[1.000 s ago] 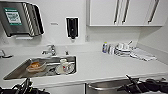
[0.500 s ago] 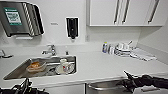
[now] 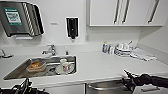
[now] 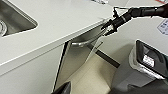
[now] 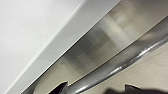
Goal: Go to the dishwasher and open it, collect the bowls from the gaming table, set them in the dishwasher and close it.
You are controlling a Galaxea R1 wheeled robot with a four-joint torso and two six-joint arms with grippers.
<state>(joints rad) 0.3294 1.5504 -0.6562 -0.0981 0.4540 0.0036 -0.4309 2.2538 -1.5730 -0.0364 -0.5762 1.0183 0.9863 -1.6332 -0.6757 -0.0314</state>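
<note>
1. The right end effector [image 3: 128, 80] sits at the front edge of the white table [image 3: 100, 65], right at the bar handle [image 5: 120, 67] of the dishwasher [image 4: 75, 60]. In the left wrist view its dark fingers reach over the right end of that handle; whether they are clamped on it or only hooked around it I cannot tell.
2. Just below and behind the right end effector, the dishwasher's steel front appears in line under the table's edge, with only a dark seam beside it, so the door looks still shut. This is a judgement from the left wrist view.
3. The left end effector [image 3: 23, 87] hangs low at the table's edge, well apart from the right one, in front of the sink [image 3: 17, 71]. How far its fingers are spread cannot be told, and nothing is seen in it.
4. Farther out from the right end effector, across the table, bottles and stacked dishes [image 3: 120, 48] stand by the wall; the sink holds used crockery.
5. Progress: the robot has reached the dishwasher and the opening step is in hand. Collecting the bowls, loading them and closing the door all remain.
</note>
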